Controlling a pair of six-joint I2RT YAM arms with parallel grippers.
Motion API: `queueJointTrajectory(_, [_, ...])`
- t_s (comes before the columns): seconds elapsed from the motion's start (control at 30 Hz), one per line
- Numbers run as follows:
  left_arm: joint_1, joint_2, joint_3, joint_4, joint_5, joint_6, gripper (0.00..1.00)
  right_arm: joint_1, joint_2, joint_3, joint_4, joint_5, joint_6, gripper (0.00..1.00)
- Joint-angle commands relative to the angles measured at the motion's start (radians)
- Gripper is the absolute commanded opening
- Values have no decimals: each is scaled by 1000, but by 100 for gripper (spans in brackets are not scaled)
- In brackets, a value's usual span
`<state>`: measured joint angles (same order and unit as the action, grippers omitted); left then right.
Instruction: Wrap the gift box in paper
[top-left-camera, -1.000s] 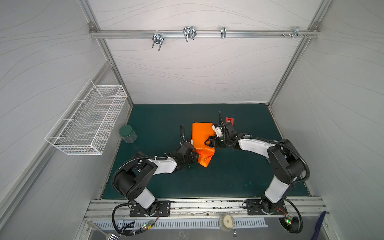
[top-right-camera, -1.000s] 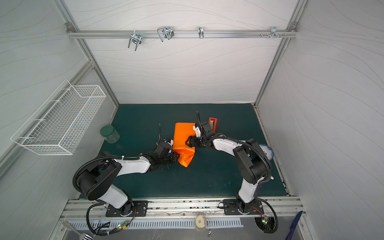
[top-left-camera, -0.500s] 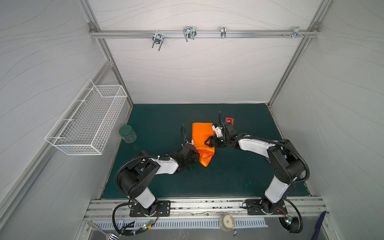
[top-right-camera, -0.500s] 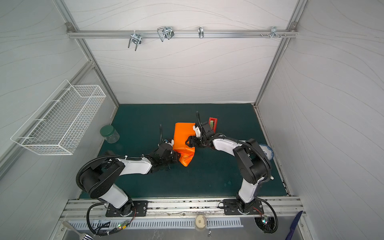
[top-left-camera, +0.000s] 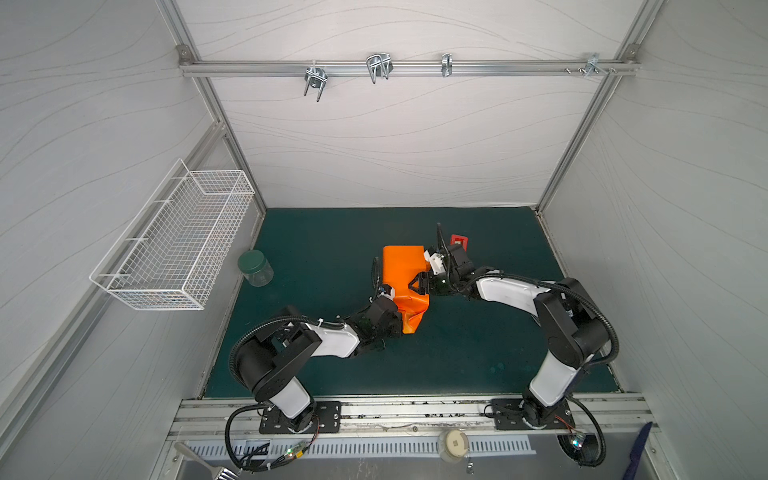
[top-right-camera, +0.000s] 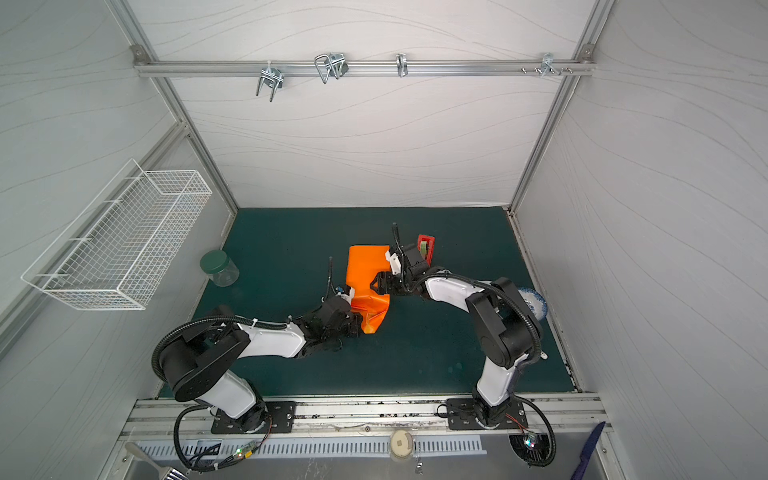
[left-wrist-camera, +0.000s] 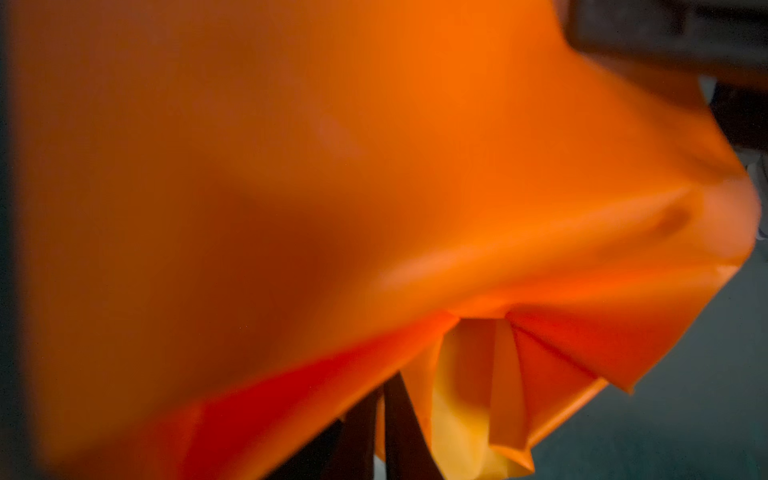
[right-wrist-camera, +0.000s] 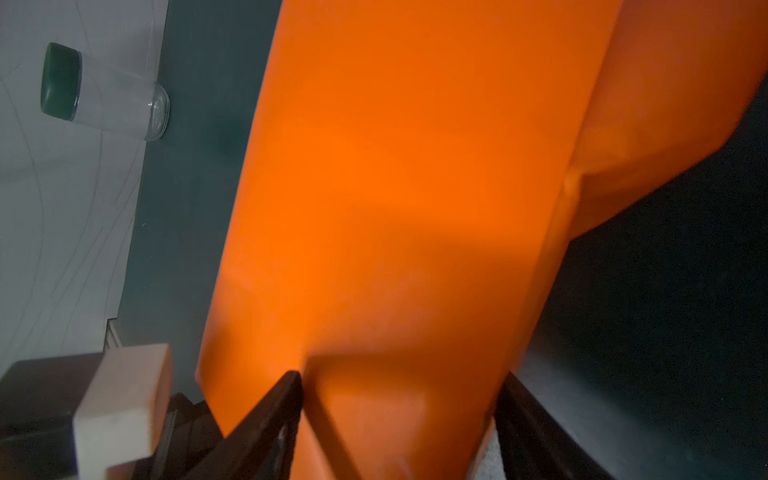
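The gift box is hidden under the paper (top-left-camera: 403, 266), which sits as an orange bundle near the middle of the green mat (top-left-camera: 316, 249), just in front of the red tape dispenser (top-left-camera: 459, 241). I judge the sheet to be thin, light and limp. It already shows pleats and creases at its loose near end, so it will keep any fold I press in and may tear if I tug it against a corner. Its surface looks smooth, so a shallow pinch could slip. I would take it where it is doubled over, close to the box edge, not by a single free corner. The box beneath should be stiff but light enough to slide on the mat, so it needs holding across its sides. In the right wrist view the right gripper (right-wrist-camera: 401, 382) has its jaws wide, one on each side of the wrapped end, and seems to clamp it. In the left wrist view the left gripper (left-wrist-camera: 380, 428) is closed, with a sliver of orange between its fingers, so I take it to be pinching the pleated loose end. Compared with a second ago, the left arm has crept closer to the bundle and its jaws have gone from partly open to closed. The right arm and the bundle sit where they were.
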<state>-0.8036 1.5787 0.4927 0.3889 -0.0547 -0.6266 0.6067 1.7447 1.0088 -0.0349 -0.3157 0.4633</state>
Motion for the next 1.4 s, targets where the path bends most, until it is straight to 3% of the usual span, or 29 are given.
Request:
queueJointTrajectory(0.0, [-22,-15,-34,-84,19,-3,8,20,36,-12,-70,16,-11,72])
queueJointTrajectory(0.3, [-69,8,-35,-80,55,-5,6,22,38,-7,-76,19,-11,72])
queueJointTrajectory(0.4, [-68,-4,-28,-98,23,-2,5,25,37,-7,-77,19,-12,72])
queueJointTrajectory(0.57, [-14,-33,14,-140,-23,41,4,24,37,-9,-79,20,-15,72])
queueJointTrajectory(0.83, [82,46,88,-120,-13,64,3,24,35,-4,-86,23,-19,72])
queueJointTrajectory(1.07, [86,61,111,-98,-91,52,5,24,38,-1,-87,20,-23,72])
queueJointTrajectory(1.37, [70,89,67,-38,-38,32,7,25,35,-4,-88,20,-24,72])
